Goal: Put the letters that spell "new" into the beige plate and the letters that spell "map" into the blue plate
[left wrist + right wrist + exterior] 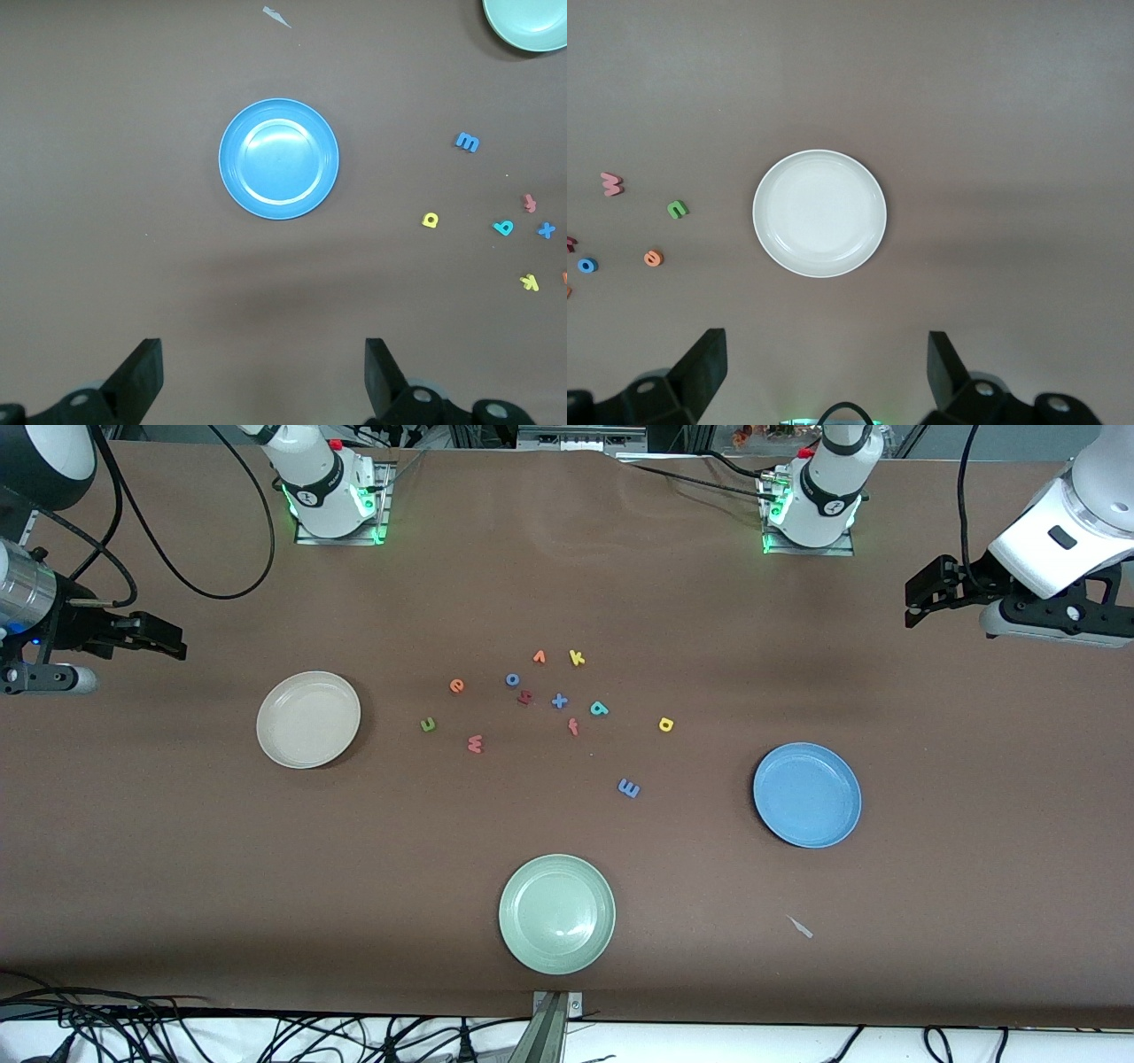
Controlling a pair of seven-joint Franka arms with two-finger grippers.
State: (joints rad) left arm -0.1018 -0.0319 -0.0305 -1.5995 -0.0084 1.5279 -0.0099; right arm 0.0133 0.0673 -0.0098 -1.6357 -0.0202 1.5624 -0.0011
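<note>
Even overhead light, soft shadows, sharp.

Brown table [177, 850] with beige plate [308, 719], blue plate [807, 794], pale green plate [556, 913], scattered foam letters [540, 700].

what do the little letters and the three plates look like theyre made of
The letters, such as the blue m and salmon w, look like matte foam: thick, flat, saturated colour, no shine. The beige plate, blue plate and pale green plate look like smooth plastic or melamine with a soft sheen; glazed ceramic can't be ruled out.
</note>
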